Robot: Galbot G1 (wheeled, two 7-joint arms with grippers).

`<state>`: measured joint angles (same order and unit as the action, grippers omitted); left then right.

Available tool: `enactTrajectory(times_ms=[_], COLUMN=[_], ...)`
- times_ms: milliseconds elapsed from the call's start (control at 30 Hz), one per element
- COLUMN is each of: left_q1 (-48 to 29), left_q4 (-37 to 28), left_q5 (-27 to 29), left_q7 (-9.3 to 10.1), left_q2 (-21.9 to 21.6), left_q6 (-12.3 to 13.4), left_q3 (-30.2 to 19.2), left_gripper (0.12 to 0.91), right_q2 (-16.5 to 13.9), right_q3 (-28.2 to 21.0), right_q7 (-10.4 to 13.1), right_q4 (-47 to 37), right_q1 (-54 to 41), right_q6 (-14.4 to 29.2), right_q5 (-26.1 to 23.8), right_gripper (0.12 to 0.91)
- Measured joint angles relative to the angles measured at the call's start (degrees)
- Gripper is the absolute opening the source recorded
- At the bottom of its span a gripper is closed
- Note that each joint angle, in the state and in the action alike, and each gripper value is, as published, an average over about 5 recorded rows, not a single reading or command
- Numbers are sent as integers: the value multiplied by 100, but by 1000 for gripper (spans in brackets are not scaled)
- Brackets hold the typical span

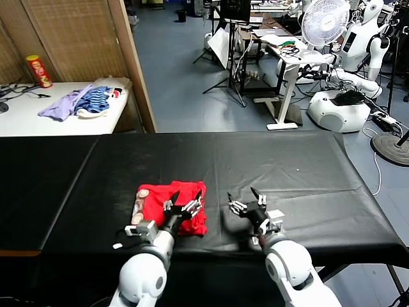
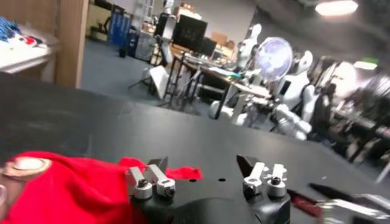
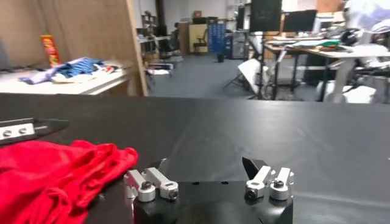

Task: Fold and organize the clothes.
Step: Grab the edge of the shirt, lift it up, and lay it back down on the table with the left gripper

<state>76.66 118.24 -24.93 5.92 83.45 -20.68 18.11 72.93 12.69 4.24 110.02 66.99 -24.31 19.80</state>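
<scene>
Head view: the left gripper [image 1: 185, 200] hovers over the red T-shirt [image 1: 171, 206] bunched on the black tabletop [image 1: 287, 166], fingers spread, empty; the right gripper [image 1: 249, 201], just beside the shirt, likewise. Wrist views: soft, light cloth [image 2: 67, 189] — pinch an edge or corner [image 3: 116, 159].

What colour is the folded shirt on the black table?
Bright red shirt, with a brown-and-white print at one edge; head view shows it best.
</scene>
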Motion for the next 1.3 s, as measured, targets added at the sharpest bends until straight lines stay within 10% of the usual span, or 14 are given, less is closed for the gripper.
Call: enactTrajectory(times_ms=[333, 667, 1300], left_q1=[205, 260, -23], left_q4=[-46, -431, -1104], left_q5=[-95, -308, -2685], left_q7=[77, 2, -154], left_q2=[-575, -687, -588], left_q6=[182, 212, -30], left_q3=[1000, 1478, 1603], left_gripper=[798, 798, 783], right_q2=[252, 575, 345], right_q3=[-1064, -1389, -493], right_q7=[-35, 495, 388], right_q4=[-657, -1493, 30], right_q1=[-936, -1158, -361], right_q6=[-9, 91, 337], right_q5=[-300, -2237, -293], right_gripper=[798, 798, 798])
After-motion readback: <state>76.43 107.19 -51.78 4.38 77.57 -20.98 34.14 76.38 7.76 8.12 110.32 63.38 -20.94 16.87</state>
